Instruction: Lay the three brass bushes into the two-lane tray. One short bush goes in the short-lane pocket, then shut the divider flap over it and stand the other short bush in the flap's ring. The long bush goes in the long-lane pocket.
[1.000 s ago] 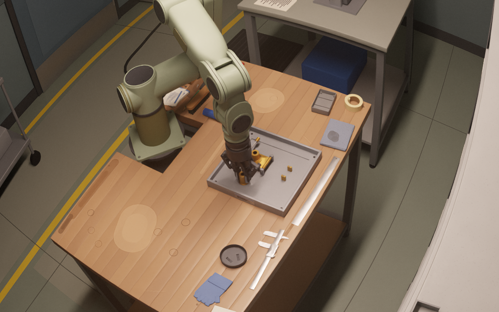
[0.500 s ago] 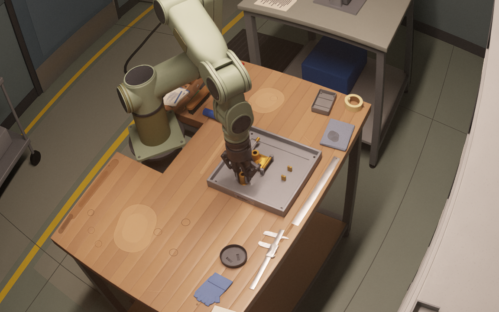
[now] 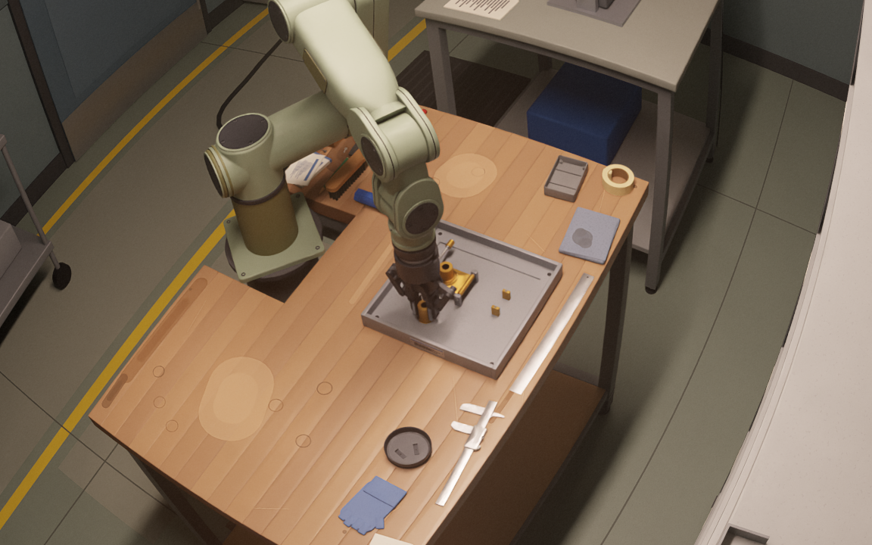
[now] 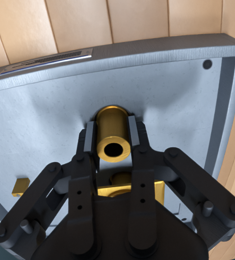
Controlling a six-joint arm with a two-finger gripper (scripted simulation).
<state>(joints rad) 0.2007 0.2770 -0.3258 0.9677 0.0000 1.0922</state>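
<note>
A long brass bush (image 4: 113, 133) (image 3: 424, 312) stands upright between the two finger pads of my gripper (image 4: 111, 132) (image 3: 424, 308), which is clamped on its sides, over the near-left part of the grey tray (image 3: 463, 298). Just behind the gripper the brass divider flap (image 3: 464, 283) lies in the tray with a short bush (image 3: 448, 271) standing in it; the wrist camera shows only a strip of that flap (image 4: 130, 190) under the fingers. Two small brass blocks (image 3: 506, 295) (image 3: 495, 310) sit further right on the tray floor. The short-lane pocket is hidden.
The wooden bench (image 3: 358, 325) carries a long steel ruler (image 3: 551, 335) beside the tray's right edge, a caliper (image 3: 473, 440), a round black lid (image 3: 407, 447) and a blue glove (image 3: 373, 505) near the front. A grey cloth (image 3: 589, 234), small box (image 3: 566, 178) and tape roll (image 3: 617, 179) lie behind.
</note>
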